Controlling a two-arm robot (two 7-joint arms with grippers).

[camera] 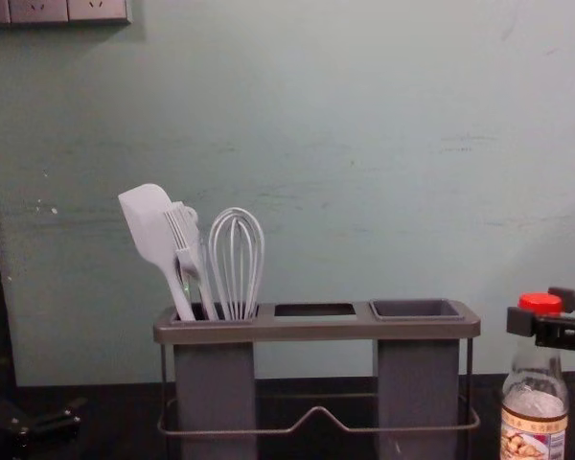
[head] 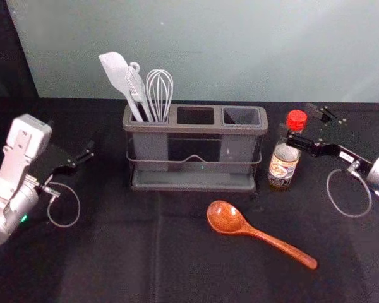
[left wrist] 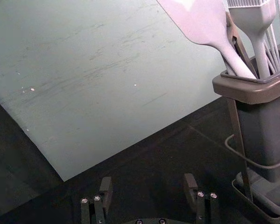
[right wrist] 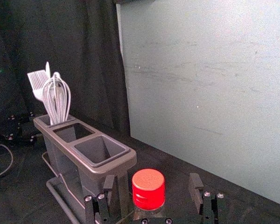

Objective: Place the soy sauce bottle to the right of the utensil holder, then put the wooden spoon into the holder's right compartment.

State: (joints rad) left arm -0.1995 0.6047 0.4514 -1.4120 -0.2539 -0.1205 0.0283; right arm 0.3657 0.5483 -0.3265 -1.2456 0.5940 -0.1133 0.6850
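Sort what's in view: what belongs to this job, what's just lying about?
Part of the job:
utensil holder
soy sauce bottle
wooden spoon
right gripper, open around the bottle's cap

Not needed:
spatula, brush and whisk in the left compartment
left gripper, idle left of the holder

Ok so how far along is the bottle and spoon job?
The soy sauce bottle looks placed, standing right of the utensil holder. Nothing is gripped: the right gripper has open jaws around the bottle; the left gripper is idle. Remaining: the wooden spoon lies outside; the right compartment is empty.
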